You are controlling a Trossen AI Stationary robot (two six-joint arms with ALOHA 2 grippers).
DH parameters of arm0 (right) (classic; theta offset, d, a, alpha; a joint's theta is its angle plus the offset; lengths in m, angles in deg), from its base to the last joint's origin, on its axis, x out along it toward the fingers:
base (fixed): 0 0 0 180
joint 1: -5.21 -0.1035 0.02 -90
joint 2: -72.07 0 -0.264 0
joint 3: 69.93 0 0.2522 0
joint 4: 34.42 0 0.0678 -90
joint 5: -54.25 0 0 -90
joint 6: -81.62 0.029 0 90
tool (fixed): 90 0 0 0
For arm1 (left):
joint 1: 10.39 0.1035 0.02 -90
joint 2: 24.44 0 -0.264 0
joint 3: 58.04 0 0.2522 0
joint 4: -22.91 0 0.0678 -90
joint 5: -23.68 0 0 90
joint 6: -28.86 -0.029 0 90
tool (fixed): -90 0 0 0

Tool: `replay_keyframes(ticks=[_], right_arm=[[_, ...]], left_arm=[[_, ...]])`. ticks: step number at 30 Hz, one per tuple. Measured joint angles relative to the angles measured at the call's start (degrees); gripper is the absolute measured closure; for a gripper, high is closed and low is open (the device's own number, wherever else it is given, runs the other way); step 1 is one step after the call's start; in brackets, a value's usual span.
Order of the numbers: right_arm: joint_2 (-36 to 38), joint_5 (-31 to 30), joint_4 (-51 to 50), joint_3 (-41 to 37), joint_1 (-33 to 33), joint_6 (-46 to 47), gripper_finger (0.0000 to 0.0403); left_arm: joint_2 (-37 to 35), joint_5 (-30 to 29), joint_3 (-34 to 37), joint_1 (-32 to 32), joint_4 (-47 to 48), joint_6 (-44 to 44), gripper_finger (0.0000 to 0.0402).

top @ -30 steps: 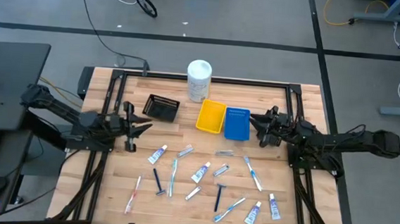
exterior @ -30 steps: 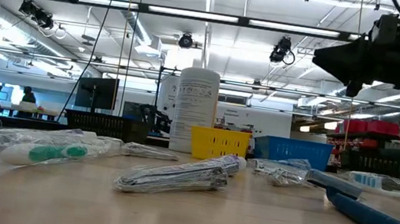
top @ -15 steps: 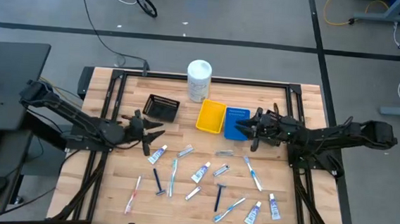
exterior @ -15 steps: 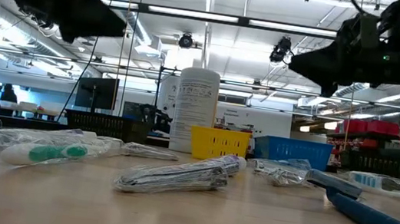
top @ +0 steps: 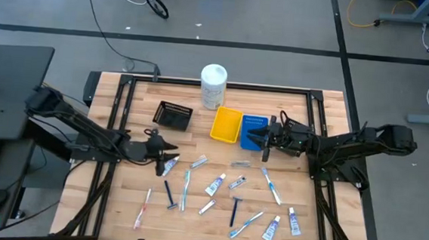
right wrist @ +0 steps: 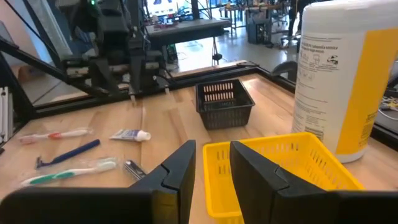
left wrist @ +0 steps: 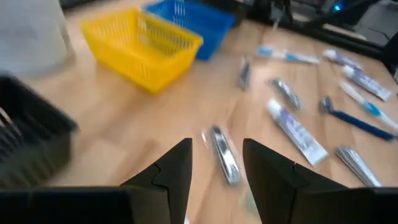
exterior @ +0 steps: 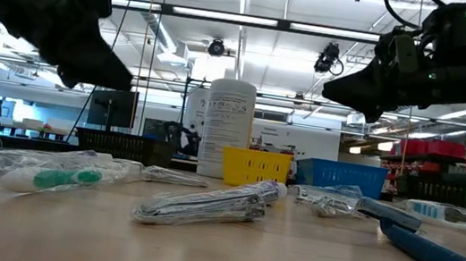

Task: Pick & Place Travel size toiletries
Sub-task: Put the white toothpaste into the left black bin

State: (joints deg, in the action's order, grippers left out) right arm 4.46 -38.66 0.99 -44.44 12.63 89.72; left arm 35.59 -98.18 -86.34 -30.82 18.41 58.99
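The toiletries lie loose on the wooden table: white tubes (top: 170,164) (top: 215,184), silvery wrapped nail clippers, dark-blue razors (top: 169,195), and light-blue (top: 186,188) and pink (top: 142,208) toothbrushes. My left gripper (top: 168,148) hangs open above the table just beyond the leftmost tube. In its wrist view the left gripper (left wrist: 217,168) has a wrapped nail clipper ahead of its fingers. My right gripper (top: 250,135) is open over the blue tray (top: 257,123). In its wrist view the right gripper (right wrist: 211,165) faces the yellow tray (right wrist: 280,174).
The black tray (top: 174,116), yellow tray (top: 226,125) and blue tray sit in a row at mid-table. The tall white container (top: 213,86) stands behind them at the far edge. Bare wood shows near the left and right edges. Both arms (exterior: 75,29) (exterior: 422,65) hang above the table.
My left gripper has moved toward the table's right and slightly nearer, ending beside the leftmost tube. My right gripper has moved toward the table's left, from beside the blue tray to above it. No toiletry has moved.
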Motion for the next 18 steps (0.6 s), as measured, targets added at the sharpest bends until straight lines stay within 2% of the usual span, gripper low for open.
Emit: replay_keyframes(ticks=[8,13,18], right_arm=[[0.00,0.00,0.40,0.00,0.00,0.00,0.0294],[0.00,0.00,0.42,0.00,0.00,0.00,0.0294],[0.00,0.00,0.39,0.00,0.00,0.00,0.0294]], left_arm=[[9.77,8.50,0.00,2.40,1.14,8.53,0.0248],[12.15,8.53,0.00,3.42,1.25,11.25,0.0246],[12.24,8.44,0.00,3.98,2.42,11.30,0.0227]])
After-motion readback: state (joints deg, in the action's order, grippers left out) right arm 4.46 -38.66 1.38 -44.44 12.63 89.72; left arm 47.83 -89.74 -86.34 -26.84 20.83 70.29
